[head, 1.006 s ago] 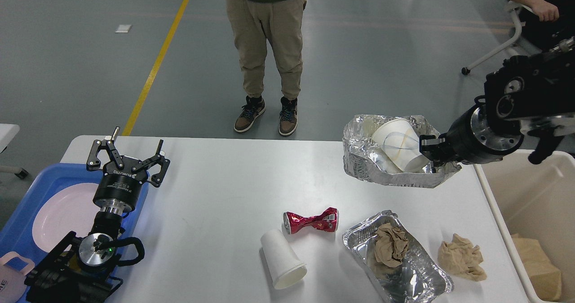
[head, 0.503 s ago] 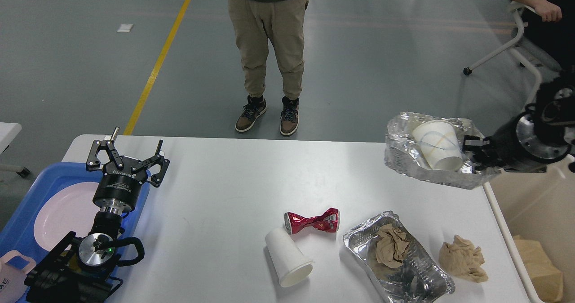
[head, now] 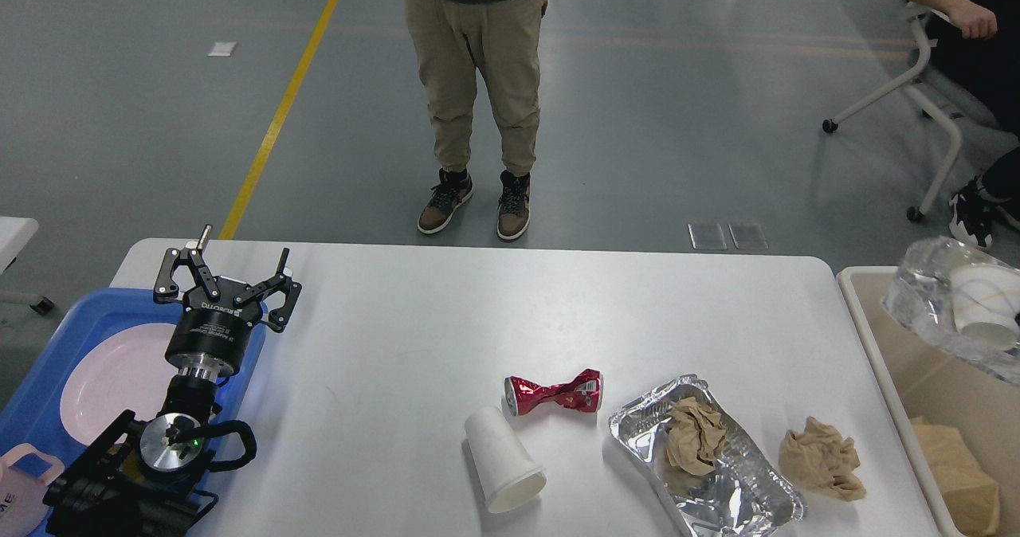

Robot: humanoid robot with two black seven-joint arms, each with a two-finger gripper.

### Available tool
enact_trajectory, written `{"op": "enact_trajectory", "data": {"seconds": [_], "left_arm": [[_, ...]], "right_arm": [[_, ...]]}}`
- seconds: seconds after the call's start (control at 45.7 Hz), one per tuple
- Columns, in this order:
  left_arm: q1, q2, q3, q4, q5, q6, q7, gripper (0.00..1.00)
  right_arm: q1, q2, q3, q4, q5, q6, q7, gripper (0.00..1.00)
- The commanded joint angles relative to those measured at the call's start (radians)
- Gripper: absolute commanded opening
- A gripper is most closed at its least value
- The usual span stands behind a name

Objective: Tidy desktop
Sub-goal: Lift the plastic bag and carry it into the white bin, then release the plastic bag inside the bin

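The table [head: 414,314] fills the lower half of the head view, a wide white top with a blue tray [head: 48,362] at its left end and a beige bin [head: 868,338] against its right edge. As the thing to be tidied it is stiff and fixed, so handling really concerns the litter lying on it, all of which looks light. The crushed red can [head: 552,392] lies on its side near the middle; its pinched waist seems the natural place to take it. Just in front, the white paper cup [head: 502,459] also lies on its side, thin-walled and easily squashed, best gripped lightly across its rim. To the right, the foil container [head: 701,461] holds a crumpled brown napkin [head: 695,435]; foil bends and slips, so its rolled edge is likely the safest hold. Another brown napkin [head: 821,457] sits loose beside it, soft enough to pinch anywhere. A second foil container with a cup [head: 956,314] hangs over the bin at the frame's right edge. The left gripper [head: 227,278] hovers above the tray with its fingers spread wide and holding nothing; the right gripper is out of view.
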Motion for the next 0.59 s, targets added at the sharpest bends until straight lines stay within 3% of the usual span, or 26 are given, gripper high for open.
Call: {"op": "enact_trajectory", "data": {"seconds": [0.0,0.131,0.328,0.569], "left_arm": [[0.0,0.0,0.0,0.001,0.0,0.0,0.0,0.96],[0.0,0.0,0.0,0.001,0.0,0.0,0.0,0.96],[0.0,0.0,-0.002,0.001,0.0,0.0,0.0,0.96],[0.0,0.0,-0.002,-0.001,0.0,0.0,0.0,0.96]], "right_arm": [[-0.27,0.04,0.194,-0.181,0.001,-0.026,0.0,0.0],[-0.59,0.139,0.446,-0.439,0.009,-0.086,0.006,0.0],[-0.819,0.337,0.594,-0.721,0.017,-0.181,0.012,0.0],[-0.919,0.472,0.615,-0.821,0.096,-0.278,0.014,0.0]]}}
